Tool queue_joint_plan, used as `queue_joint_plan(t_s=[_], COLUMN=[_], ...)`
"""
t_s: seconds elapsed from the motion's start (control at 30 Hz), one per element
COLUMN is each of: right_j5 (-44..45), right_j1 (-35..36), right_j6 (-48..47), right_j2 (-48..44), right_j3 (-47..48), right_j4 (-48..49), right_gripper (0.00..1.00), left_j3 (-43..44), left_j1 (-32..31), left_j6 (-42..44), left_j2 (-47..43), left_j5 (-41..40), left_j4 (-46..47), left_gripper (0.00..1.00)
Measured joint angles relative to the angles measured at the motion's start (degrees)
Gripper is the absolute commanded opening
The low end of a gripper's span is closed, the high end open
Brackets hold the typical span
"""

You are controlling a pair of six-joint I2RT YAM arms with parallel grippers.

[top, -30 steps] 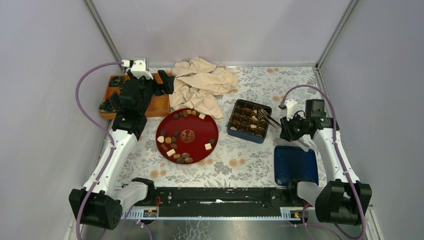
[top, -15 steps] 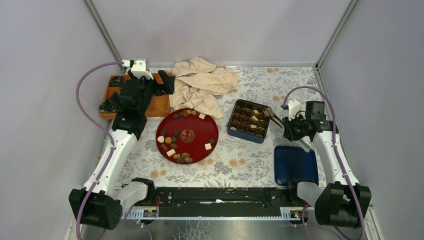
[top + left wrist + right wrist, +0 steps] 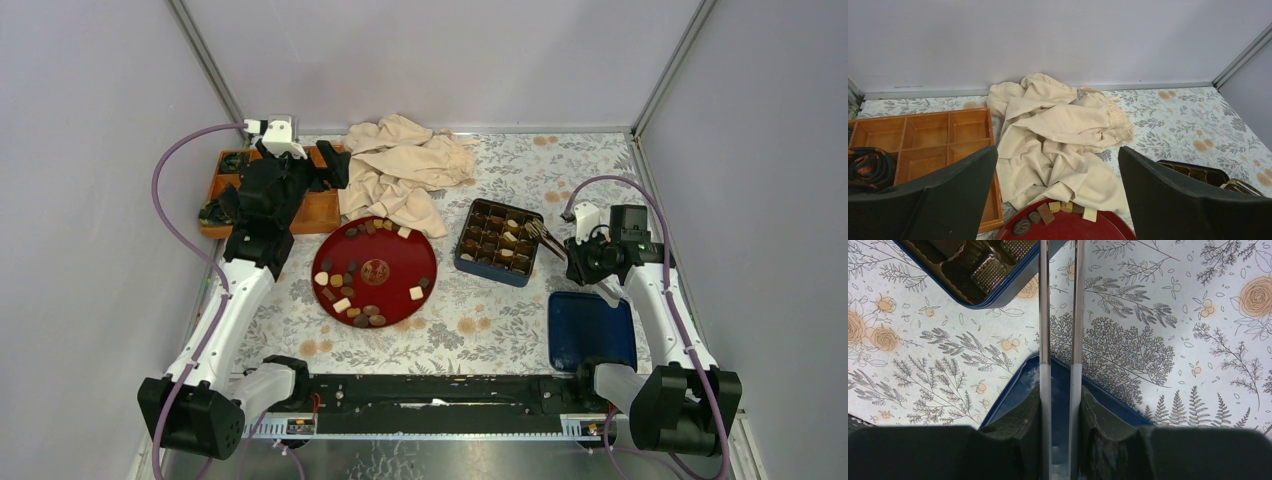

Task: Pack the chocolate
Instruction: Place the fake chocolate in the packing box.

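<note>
The chocolate [image 3: 347,293], dark, light brown and cream pieces, lies scattered on a red plate [image 3: 398,258]. A blue box [image 3: 497,243] with brown compartments stands to its right and holds several pieces. My right gripper [image 3: 578,252] is shut on metal tongs [image 3: 545,235], whose tips reach over the box's right edge. In the right wrist view the tongs [image 3: 1044,315] run up between my fingers [image 3: 1018,420] past the box corner [image 3: 979,271]; their tips are out of view. My left gripper [image 3: 330,163] is open and empty, above the plate's far rim [image 3: 1073,229] and its chocolate pieces [image 3: 1050,212].
A crumpled beige cloth [image 3: 405,170] lies behind the plate and overlaps its far rim. A wooden compartment tray [image 3: 315,210] sits at the back left with a dark coiled item [image 3: 868,167] in it. The blue lid [image 3: 590,330] lies near my right arm.
My right gripper has drawn the tongs slightly to the right, from over the box toward its right edge. The left arm has not moved.
</note>
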Motion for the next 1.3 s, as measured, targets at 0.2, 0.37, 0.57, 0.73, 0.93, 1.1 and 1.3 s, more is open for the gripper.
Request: queue_joint_plan(t_s=[0.2, 0.37, 0.57, 0.73, 0.93, 1.1, 1.3], right_j5=[0.0, 0.0, -0.1, -0.1, -0.6, -0.7, -1.2], right_j1=[0.0, 0.0, 0.0, -0.2, -0.2, -0.2, -0.2], right_j6=[0.0, -0.1, -0.3, -0.4, -0.4, -0.4, -0.5], right_j2=[0.0, 0.0, 0.0, 0.0, 0.0, 0.0, 0.1], right_j3=[0.0, 0.0, -0.1, -0.1, -0.1, -0.1, -0.1], right_j4=[0.0, 0.0, -0.1, -0.1, -0.1, -0.1, -0.3], right_gripper=[0.27, 0.32, 0.37, 0.39, 0.39, 0.38, 0.34], left_j3=[0.0, 0.0, 0.0, 0.0, 0.0, 0.0, 0.0], left_j1=[0.0, 0.0, 0.0, 0.0, 0.0, 0.0, 0.0], left_j6=[0.0, 0.0, 0.0, 0.0, 0.0, 0.0, 0.0], left_j2=[0.0, 0.0, 0.0, 0.0, 0.0, 0.0, 0.0], left_j5=[0.0, 0.0, 0.0, 0.0, 0.0, 0.0, 0.0], left_j4=[0.0, 0.0, 0.0, 0.0, 0.0, 0.0, 0.0], left_gripper=[0.99, 0.99, 0.99, 0.99, 0.99, 0.99, 0.99])
